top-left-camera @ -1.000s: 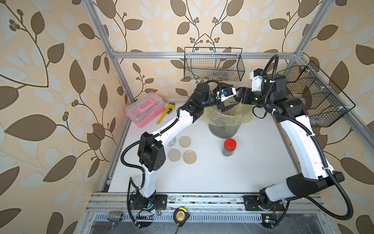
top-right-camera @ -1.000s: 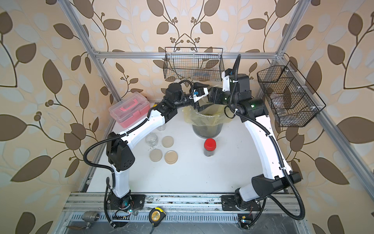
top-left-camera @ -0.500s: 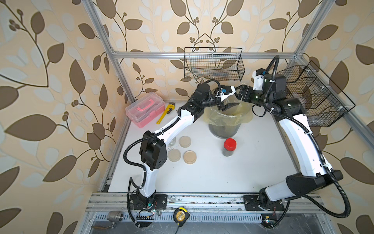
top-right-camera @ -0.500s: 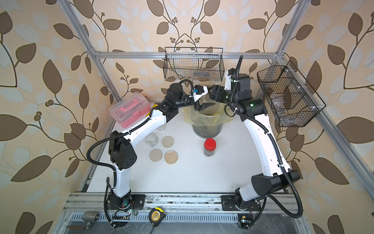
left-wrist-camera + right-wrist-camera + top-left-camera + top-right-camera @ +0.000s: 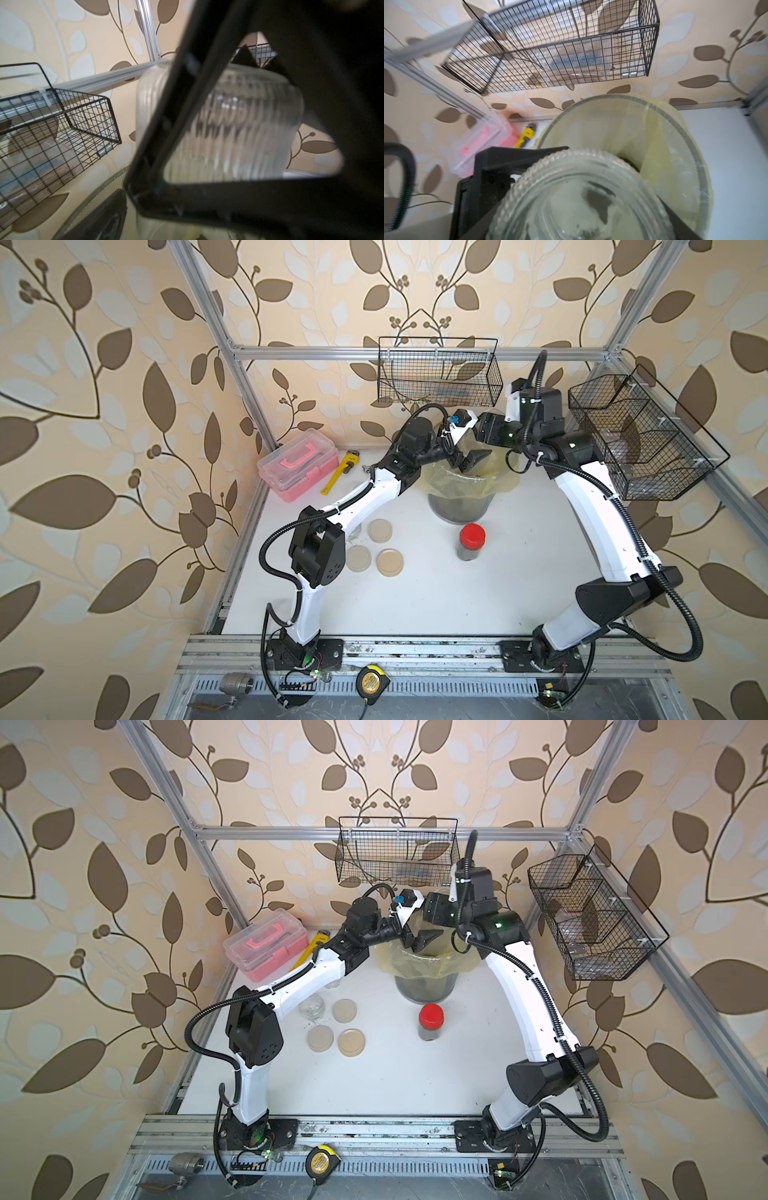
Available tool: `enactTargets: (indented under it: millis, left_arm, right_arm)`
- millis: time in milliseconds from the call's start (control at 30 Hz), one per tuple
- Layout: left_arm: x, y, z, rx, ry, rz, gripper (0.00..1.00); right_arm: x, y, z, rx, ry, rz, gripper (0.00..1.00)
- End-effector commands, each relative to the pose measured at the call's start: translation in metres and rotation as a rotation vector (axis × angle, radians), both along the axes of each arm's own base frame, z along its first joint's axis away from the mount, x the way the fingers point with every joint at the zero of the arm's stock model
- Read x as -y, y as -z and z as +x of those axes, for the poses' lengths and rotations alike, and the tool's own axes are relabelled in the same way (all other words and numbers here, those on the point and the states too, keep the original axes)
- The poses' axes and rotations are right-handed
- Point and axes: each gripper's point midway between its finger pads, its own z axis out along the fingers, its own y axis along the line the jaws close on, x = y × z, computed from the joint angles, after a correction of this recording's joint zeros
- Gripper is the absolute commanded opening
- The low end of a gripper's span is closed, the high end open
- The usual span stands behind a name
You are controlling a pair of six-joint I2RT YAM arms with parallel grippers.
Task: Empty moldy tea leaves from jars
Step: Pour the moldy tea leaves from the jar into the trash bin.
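My right gripper (image 5: pixel 483 437) is shut on a ribbed clear glass jar (image 5: pixel 581 197) without a lid, held above the lined bin (image 5: pixel 459 506). A few dark bits of tea leaves (image 5: pixel 584 232) show through its glass. The same jar (image 5: pixel 239 124) fills the left wrist view, close behind one finger. My left gripper (image 5: pixel 469 458) stands open over the bin's rim, just below the held jar and holding nothing. A jar with a red lid (image 5: pixel 471 541), dark with tea leaves, stands in front of the bin. An empty lidless jar (image 5: pixel 311 1006) stands beside the left arm.
Three beige lids (image 5: pixel 380 530) (image 5: pixel 358 558) (image 5: pixel 390 562) lie left of the red-lidded jar. A pink toolbox (image 5: pixel 297 464) and a yellow wrench (image 5: pixel 340 470) sit at the back left. Wire baskets hang on the back wall (image 5: pixel 436 373) and the right wall (image 5: pixel 640 439).
My left gripper has opened wide and dropped slightly toward the bin. The right gripper has kept its hold on the jar and shifted only a little.
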Motion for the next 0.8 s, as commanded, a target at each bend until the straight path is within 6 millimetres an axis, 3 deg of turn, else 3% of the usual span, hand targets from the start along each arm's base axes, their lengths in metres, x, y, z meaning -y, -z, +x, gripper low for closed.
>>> enactTargets:
  millis: [0,133,267,333,400,500,767]
  left_arm:
    - [-0.024,-0.062,-0.020,0.124,-0.057,-0.097,0.99]
    - [-0.037,-0.064,-0.031,0.150,-0.086,-0.101,0.99]
    - [-0.048,-0.065,-0.038,0.179,-0.120,-0.084,0.99]
    - [-0.050,-0.063,-0.040,0.192,-0.127,-0.066,0.99]
    - [-0.052,-0.063,-0.042,0.204,-0.128,-0.052,0.99]
    - [-0.052,-0.061,-0.043,0.239,-0.128,-0.028,0.99]
    - [-0.048,-0.065,-0.050,0.362,-0.090,-0.013,0.99]
  right_arm:
    - [0.038,-0.015,-0.009,0.025,0.196,-0.367,0.02]
    - [0.028,-0.005,0.000,-0.034,0.147,-0.412,0.02]
    - [0.000,0.006,0.009,-0.068,-0.024,-0.153,0.03]
    - [0.008,0.003,0.009,-0.045,0.062,-0.242,0.03]
    - [0.000,0.005,0.009,-0.051,0.038,-0.280,0.04]
    - [-0.013,0.008,0.011,-0.077,-0.076,-0.053,0.04]
    - [-0.001,-0.027,-0.003,0.050,-0.138,0.277,0.05]
